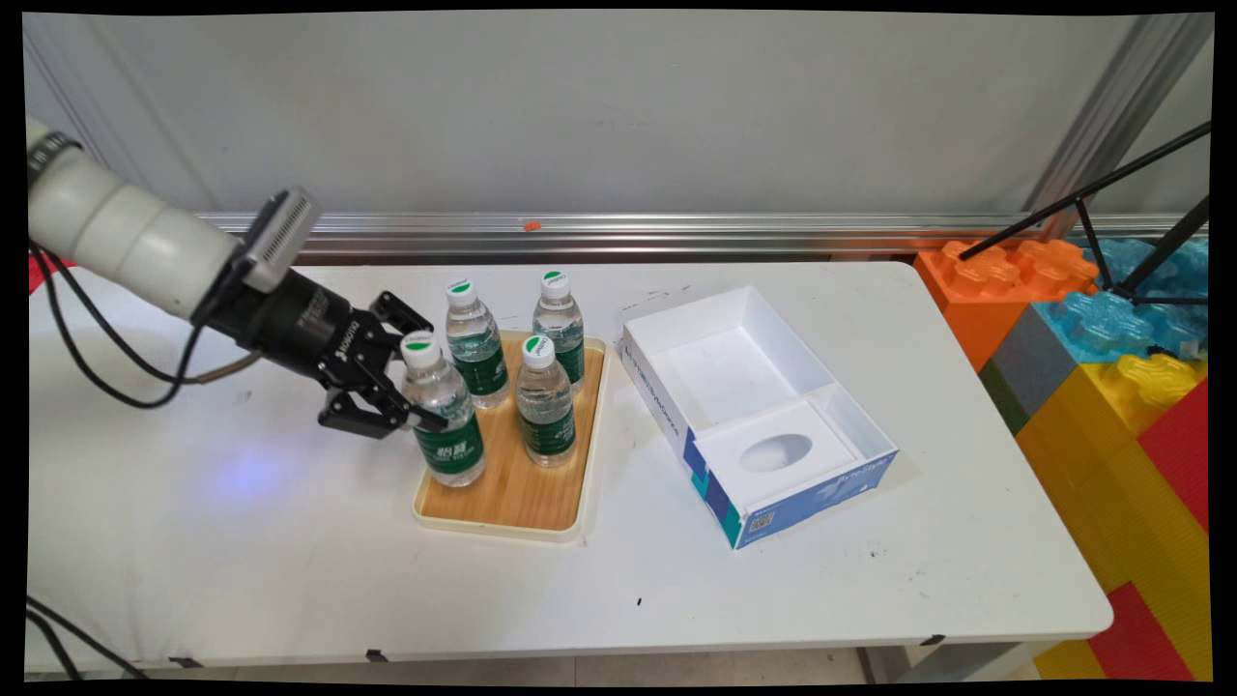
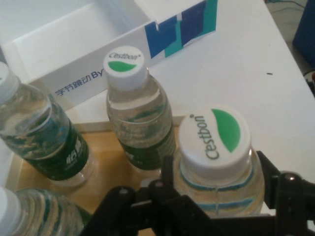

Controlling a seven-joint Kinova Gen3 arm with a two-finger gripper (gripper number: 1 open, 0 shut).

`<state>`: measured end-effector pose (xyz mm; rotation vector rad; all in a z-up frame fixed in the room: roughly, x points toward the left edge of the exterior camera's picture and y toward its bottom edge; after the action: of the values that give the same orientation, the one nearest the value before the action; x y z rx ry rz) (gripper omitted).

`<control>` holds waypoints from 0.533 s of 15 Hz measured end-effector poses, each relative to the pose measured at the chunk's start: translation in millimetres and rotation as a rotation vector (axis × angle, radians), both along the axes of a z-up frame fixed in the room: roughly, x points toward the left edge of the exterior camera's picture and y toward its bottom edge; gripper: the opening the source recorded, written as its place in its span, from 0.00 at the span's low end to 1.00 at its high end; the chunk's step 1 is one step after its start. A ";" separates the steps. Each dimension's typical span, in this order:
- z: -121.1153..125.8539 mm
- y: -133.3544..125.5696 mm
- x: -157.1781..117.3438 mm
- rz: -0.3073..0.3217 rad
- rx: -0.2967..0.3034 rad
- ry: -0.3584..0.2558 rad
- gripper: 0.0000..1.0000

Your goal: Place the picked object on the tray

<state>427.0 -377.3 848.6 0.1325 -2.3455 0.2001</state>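
Note:
Three of four clear water bottles with green labels and white caps stand on a wooden tray [image 1: 512,503]. My gripper [image 1: 432,375] reaches in from the left and is shut on the front-left bottle [image 1: 446,435], one finger on each side just below its cap. That bottle is held just above the tray. In the hand view its cap [image 2: 215,135] sits close between my fingers [image 2: 168,169]. The front-right bottle [image 1: 546,406] [image 2: 138,113] stands right beside it. The two rear bottles [image 1: 476,348] [image 1: 560,324] are behind.
An open white and blue cardboard box [image 1: 754,406] [image 2: 74,49] with an oval cut-out insert lies just right of the tray. Large coloured toy blocks [image 1: 1111,338] and black tripod legs [image 1: 1092,203] stand past the table's right end.

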 end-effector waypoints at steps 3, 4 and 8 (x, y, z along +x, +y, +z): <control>-20.2 -4.6 2.1 -0.028 -0.013 -0.005 0.00; -23.7 -5.3 2.6 -0.033 -0.015 -0.006 0.00; -41.8 -8.7 5.5 -0.057 -0.020 -0.014 0.00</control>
<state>432.5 -385.9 806.7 0.0544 -2.3575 0.1974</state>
